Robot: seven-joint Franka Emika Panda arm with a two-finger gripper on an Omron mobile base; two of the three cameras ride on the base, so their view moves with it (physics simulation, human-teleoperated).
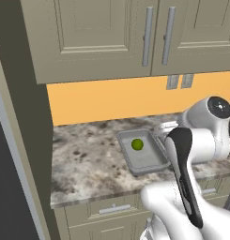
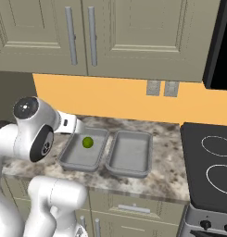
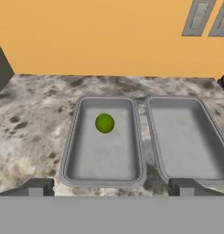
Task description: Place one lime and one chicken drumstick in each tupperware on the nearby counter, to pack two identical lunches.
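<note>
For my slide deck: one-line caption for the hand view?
Open gripper faces two grey tupperware on the counter; left one holds a lime.

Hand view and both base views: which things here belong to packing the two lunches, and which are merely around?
Part of the job:
left tupperware, holding a lime
right tupperware, nothing in it
counter under both
gripper, open, holding nothing

Merely around:
stovetop
upper cabinets
wall outlets
</note>
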